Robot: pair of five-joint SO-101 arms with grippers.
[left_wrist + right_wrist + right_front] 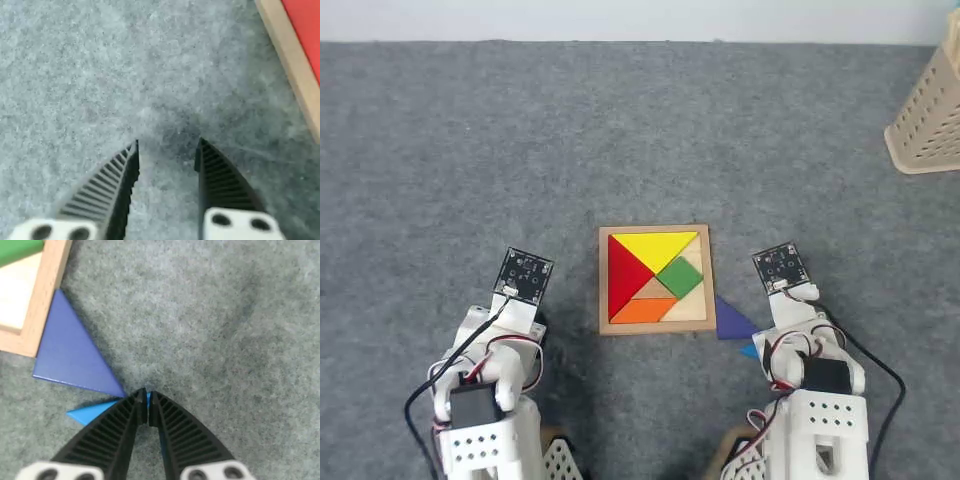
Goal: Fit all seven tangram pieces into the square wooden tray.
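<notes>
Right fingers (125,425): closed to a narrow slit, low over the grey worktop (470,150). A sliver of the light blue piece (92,412) shows between the tips, so I judge they have it pinched by one corner. The rest of the piece lies flat to one side of them.

Left fingers (117,175): partly open with nothing between them, over bare worktop. The tray rim (287,55) is off beyond one tip.

Dark blue triangle (70,355): flat on the worktop just ahead of the right fingertips. Its near corner almost meets them and its far corner touches the outer wall of the tray.

Step in hand, in my judgement: picking up the light blue piece, one of two outside the tray.

Square wooden tray (603,285), between the two sets of fingers, holds:
- yellow triangle (653,248) along the edge farthest from the fingers
- red triangle (623,275) on the side toward the left fingers
- green square (679,277) near the middle
- orange piece (642,311) along the near edge
- a tan triangular patch (655,289) between these, which I cannot tell for a piece or bare wood

Pale bare floor (688,306) shows on the side toward the right fingers.

Next move calls for lifting the light blue piece clear of the dark blue triangle, carrying it over the rim and turning it to suit an open gap. With only a corner held, it may swivel.
</notes>
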